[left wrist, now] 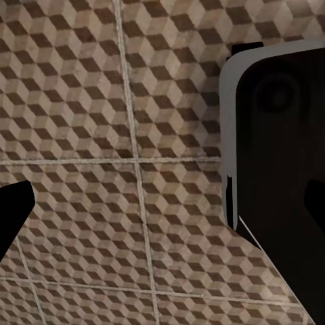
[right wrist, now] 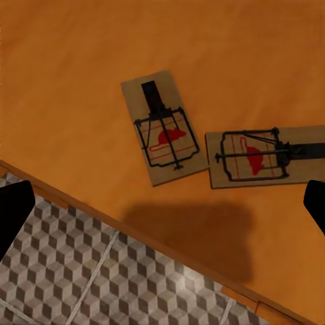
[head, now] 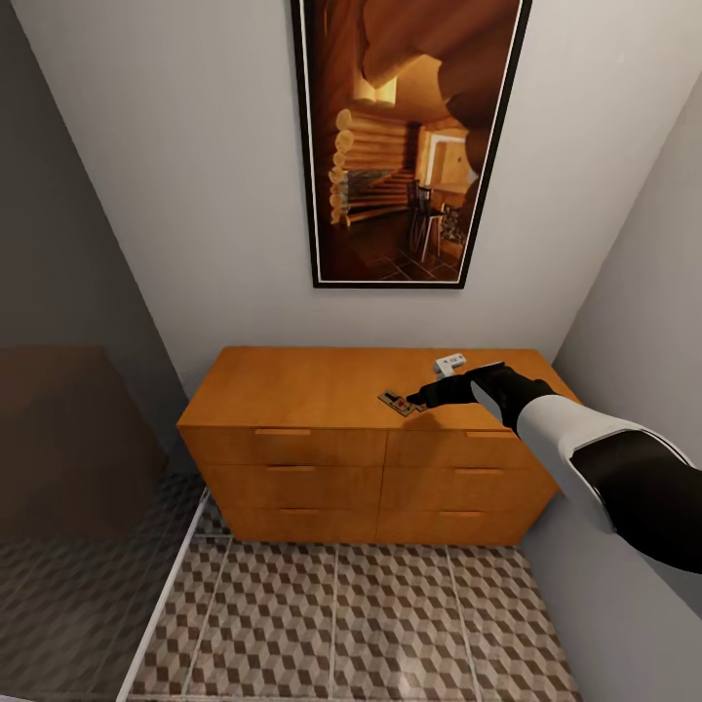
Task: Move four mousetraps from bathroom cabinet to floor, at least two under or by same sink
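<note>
Mousetraps near cabinet front edge (two), right gripper above

Left wrist camera faces down onto the bathroom floor: cube-pattern tiles in brown, beige and white, pale grout lines crossing. A large dark robot body part with a pale grey edge covers part of the tiles. A black fingertip of the left gripper shows at the frame edge; jaw state unreadable.

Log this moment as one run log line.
right gripper: above mousetraps | two mousetraps on cabinet top, near front edge | none on bathroom floor
</note>
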You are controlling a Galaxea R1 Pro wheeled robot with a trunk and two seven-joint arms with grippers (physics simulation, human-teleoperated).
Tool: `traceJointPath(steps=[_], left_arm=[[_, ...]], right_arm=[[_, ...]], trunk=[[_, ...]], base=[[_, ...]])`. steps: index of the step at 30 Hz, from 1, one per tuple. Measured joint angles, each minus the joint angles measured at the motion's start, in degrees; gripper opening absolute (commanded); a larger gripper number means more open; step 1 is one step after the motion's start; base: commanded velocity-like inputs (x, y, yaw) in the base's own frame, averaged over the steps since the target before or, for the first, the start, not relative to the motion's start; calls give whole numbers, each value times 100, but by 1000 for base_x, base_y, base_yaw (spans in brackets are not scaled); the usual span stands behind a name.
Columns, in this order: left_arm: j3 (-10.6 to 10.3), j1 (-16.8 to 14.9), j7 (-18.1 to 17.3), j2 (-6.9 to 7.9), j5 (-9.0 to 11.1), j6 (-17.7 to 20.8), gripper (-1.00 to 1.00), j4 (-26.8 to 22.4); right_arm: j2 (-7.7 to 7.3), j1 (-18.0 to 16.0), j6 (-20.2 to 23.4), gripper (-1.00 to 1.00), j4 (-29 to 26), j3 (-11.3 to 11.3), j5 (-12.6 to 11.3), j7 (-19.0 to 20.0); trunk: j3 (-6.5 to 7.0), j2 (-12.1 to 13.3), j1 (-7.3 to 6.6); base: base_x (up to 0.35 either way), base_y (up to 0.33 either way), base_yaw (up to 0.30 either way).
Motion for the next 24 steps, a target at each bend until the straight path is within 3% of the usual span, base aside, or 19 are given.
traceJointPath(steps=[24], left_arm=[[-1,0,0,0,0,0,100,1]], right_arm=[[10,3,1,100,0,2,0,1]], trunk=[[0,0,0]], base=[[25,14,0]])
